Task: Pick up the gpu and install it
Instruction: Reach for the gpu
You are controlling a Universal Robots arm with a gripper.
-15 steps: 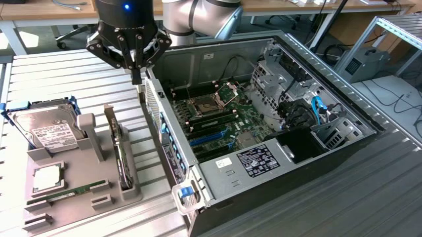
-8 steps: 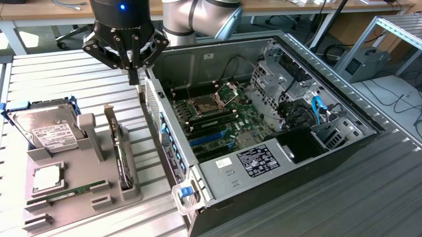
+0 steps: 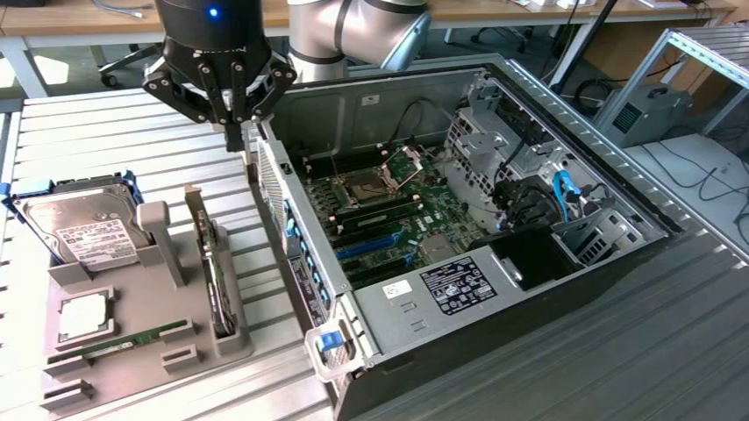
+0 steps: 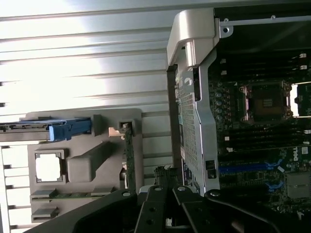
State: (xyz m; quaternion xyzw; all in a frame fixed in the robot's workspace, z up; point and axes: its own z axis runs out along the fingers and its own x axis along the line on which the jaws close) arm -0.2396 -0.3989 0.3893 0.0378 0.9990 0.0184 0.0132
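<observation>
Black metal claw [image 3: 238,140]: was pressed together on nothing, hung just above the rear wall of the open grey metal computer case [image 3: 351,114]. Thin flat black gpu [image 3: 212,267]: stood on edge in a slotted grey plastic holder [image 3: 154,235] outside that case, beside its rear wall, well apart from the claw.

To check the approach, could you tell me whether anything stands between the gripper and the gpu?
Nothing visible does. The gripper hangs shut above the table beside the computer case; the gpu stands on edge in the grey holder, its top edge uncovered.
</observation>
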